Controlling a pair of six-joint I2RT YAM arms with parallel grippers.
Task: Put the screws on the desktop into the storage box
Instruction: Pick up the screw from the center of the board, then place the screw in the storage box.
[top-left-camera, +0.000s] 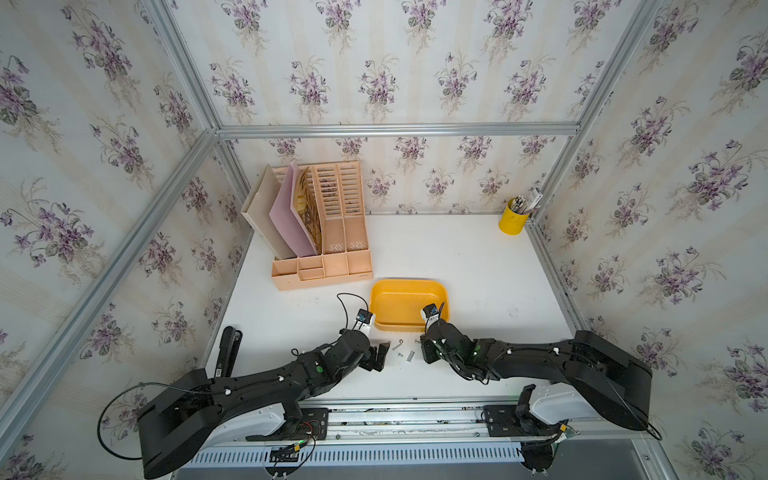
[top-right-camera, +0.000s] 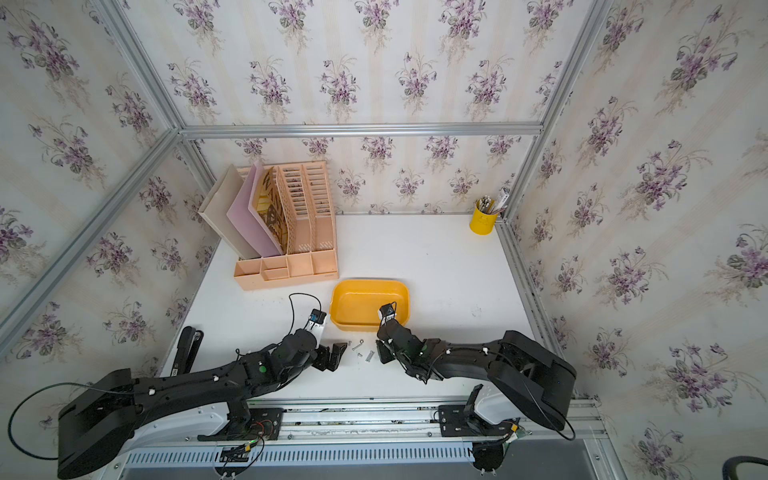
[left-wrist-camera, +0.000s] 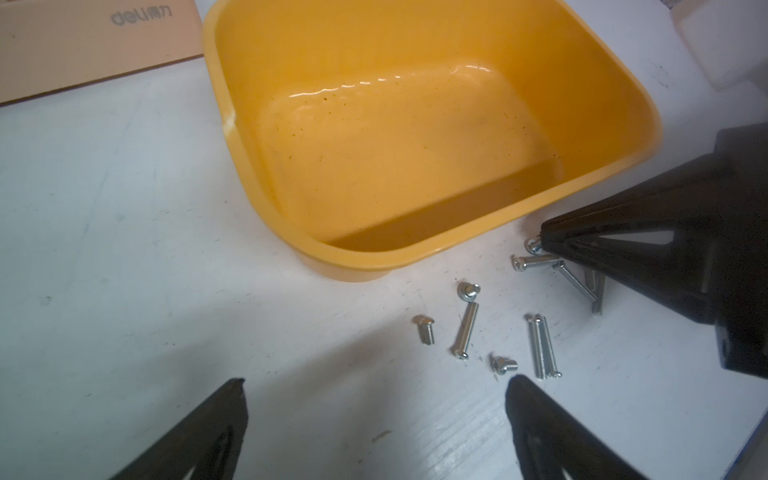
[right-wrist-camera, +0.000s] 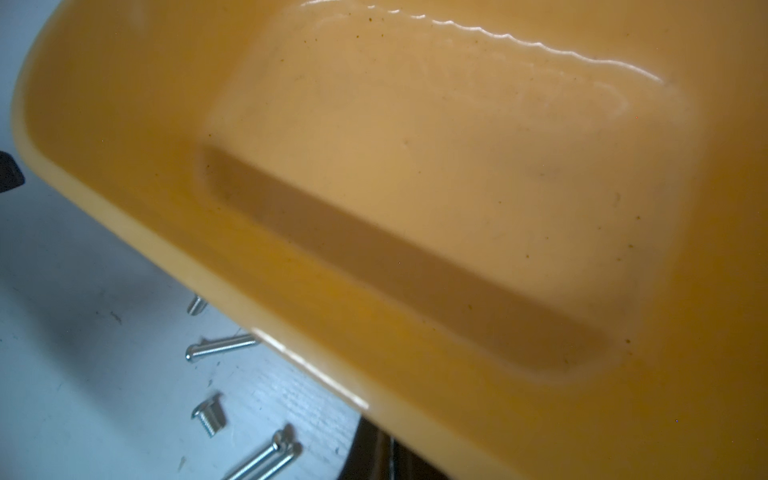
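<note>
This is a robot test cell dressed as a home study. Floral wallpaper (top-left-camera: 374, 75) covers the left, far and right walls, but bare aluminium framing (top-left-camera: 395, 129) holds the panels. On the white desktop (top-left-camera: 457, 257), a peach file organizer (top-left-camera: 332, 232) with folders stands far left and a yellow pen cup (top-left-camera: 512, 222) sits in the far right corner. A black left arm (top-left-camera: 266, 382) and right arm (top-left-camera: 540, 361) are bolted to a metal rail (top-left-camera: 395, 415) along the near edge.
</note>
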